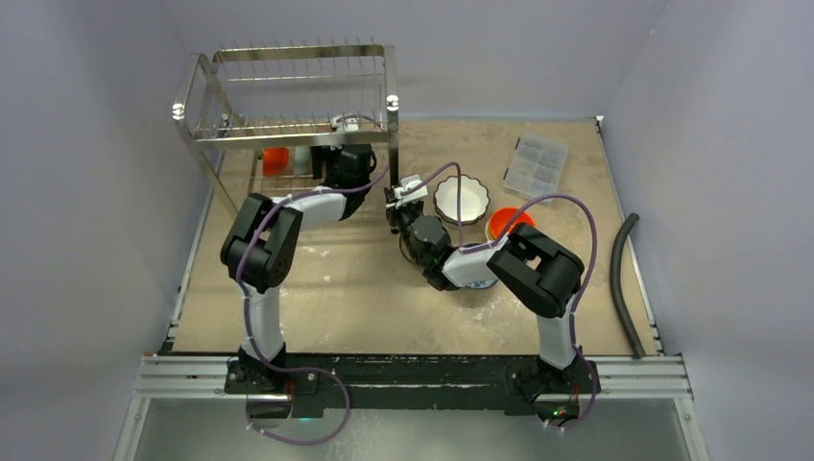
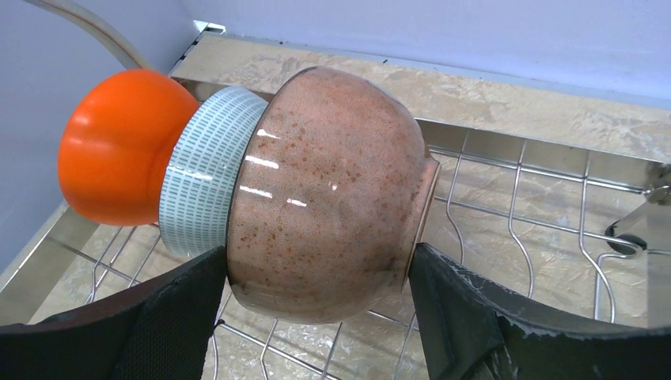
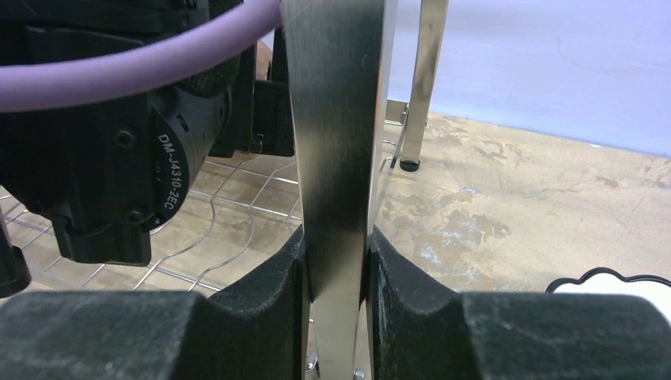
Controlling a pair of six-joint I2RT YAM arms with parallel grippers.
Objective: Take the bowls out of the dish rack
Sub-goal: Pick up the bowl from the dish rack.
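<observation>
- The counter (image 1: 346,288) carries the dish rack (image 1: 288,136) at its far left. A white scalloped bowl (image 1: 461,199) and an orange one (image 1: 504,223) sit well apart from the rack, to its right.
- The right pincer (image 3: 336,261) is clamped on the rack's front steel post, apparently bracing it. If that grip slides on the polished post, the rack could skid as a bowl comes out.
- The tan bowl (image 2: 332,190) lies on its side in the lower tier. The left pincer (image 2: 316,273) is closing around it, pads touching opposite ends. The bowl is glazed and rounded, so it could squirt free under a hard squeeze or a quick lift.
- A teal-patterned bowl (image 2: 202,174) presses against the tan one, with an orange bowl (image 2: 119,146) behind it. Either may be dragged along or topple once its neighbour leaves.
- The wire prongs beneath could snag the tan bowl's edge on a low, sideways pull.
</observation>
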